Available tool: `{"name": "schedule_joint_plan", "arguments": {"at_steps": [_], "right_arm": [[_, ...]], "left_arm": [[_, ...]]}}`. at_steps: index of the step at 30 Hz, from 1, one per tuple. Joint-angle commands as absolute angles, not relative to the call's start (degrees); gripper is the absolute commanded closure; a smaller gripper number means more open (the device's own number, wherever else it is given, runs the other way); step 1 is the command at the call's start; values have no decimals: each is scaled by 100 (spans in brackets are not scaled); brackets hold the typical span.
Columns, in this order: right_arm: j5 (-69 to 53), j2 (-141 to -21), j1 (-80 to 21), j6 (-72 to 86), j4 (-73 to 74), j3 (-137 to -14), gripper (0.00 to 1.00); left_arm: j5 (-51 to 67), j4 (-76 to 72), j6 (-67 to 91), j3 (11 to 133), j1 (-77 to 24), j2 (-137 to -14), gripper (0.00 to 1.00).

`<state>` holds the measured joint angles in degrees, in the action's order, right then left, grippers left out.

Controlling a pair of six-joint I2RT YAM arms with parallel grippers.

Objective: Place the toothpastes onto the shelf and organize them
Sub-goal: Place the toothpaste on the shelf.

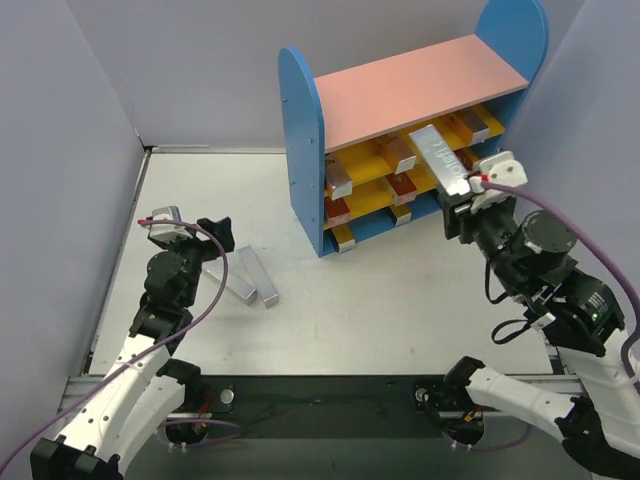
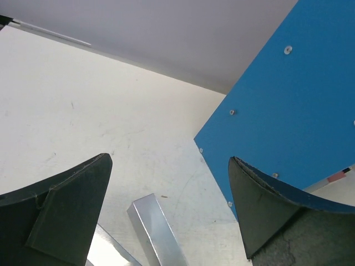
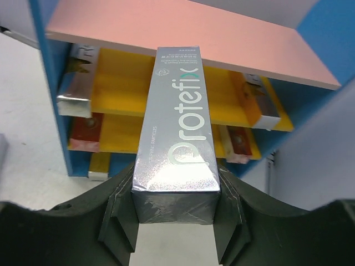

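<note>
1. The right arm's jaws pinch a long silver-grey toothpaste box with white lettering (image 3: 176, 127) by its near end. It is in the air, pointing into the small wooden shelf with blue round-topped side panels (image 1: 302, 150), which stands towards the far right of the bench (image 1: 400, 290).
2. The left arm's jaws are spread wide and hold nothing. They hover near the left edge of the bench over two loose silver toothpaste boxes (image 1: 255, 275), which lie side by side.
3. Main risk: in the right wrist view the held box's far tip sits level with the front edge of the pink top board (image 3: 194, 39). Pushed straight on, it would likely butt that edge rather than slide onto the upper yellow board (image 3: 122, 83).
4. Second risk: the grip is on one end only, so any contact at the tip could swing or twist the box in the jaws.
5. In the way: a silver box (image 3: 77, 75) already lies at the left of the upper board and another box (image 3: 260, 102) at its right. A third box lies between them, and a crooked entry could shove any of them.
6. Lower down, red boxes (image 3: 86, 130) fill parts of the second yellow board.
</note>
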<state>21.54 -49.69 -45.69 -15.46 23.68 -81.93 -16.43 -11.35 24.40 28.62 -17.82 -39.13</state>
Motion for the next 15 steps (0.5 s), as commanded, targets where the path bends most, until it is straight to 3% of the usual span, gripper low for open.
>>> {"name": "schedule_joint_plan", "arguments": {"at_steps": [1,10,15], "right_arm": [[1364,-5430,-3220,-1591,2495,-9051,94],[-1489,-6984,-514,-678,2531,-10572,94],[-2486,-7900,253,-256,2321,-11337,94]], "left_arm": [[-1214,-1977,1733,2690,-1731,-4060,3],[-844,-2548,1135,2391,-1705,-4579,3],[-958,-2821,1063,2119,-1740,-4623,3]]}}
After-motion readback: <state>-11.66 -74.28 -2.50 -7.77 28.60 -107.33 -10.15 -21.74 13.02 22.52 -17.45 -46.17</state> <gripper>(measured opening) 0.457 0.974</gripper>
